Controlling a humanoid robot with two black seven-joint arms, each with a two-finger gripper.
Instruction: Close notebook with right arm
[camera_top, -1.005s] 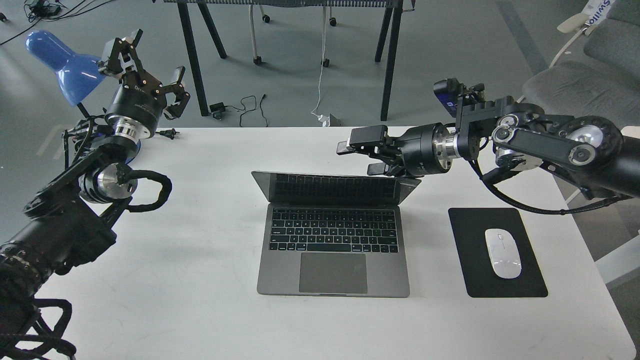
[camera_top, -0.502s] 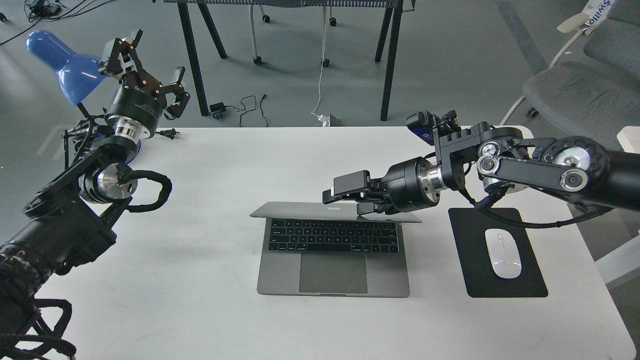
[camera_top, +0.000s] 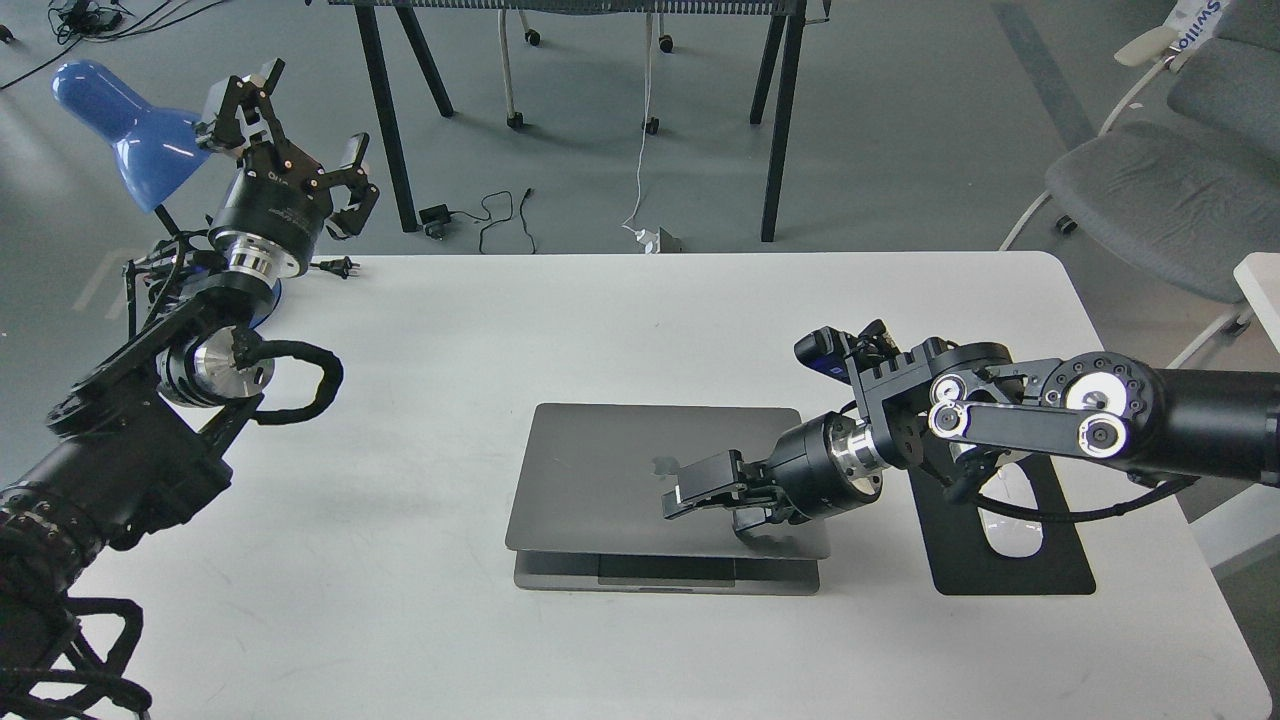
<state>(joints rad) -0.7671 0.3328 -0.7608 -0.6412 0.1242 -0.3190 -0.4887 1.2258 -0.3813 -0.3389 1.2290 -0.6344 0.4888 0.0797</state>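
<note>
Head view: the notebook (camera_top: 640, 475) lies mid-bench (camera_top: 620, 300), lid nearly down, long axis left to right, a strip of base showing at the near edge. The right claw (camera_top: 705, 500) rests on the lid (fingers fully apart, gripping nothing). The left claw (camera_top: 290, 140) is raised, wide open.

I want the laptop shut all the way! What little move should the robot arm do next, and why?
Probably press the right gripper a bit further down: the notebook lid is nearly flat, yet a strip of trackpad edge shows at the front.
</note>
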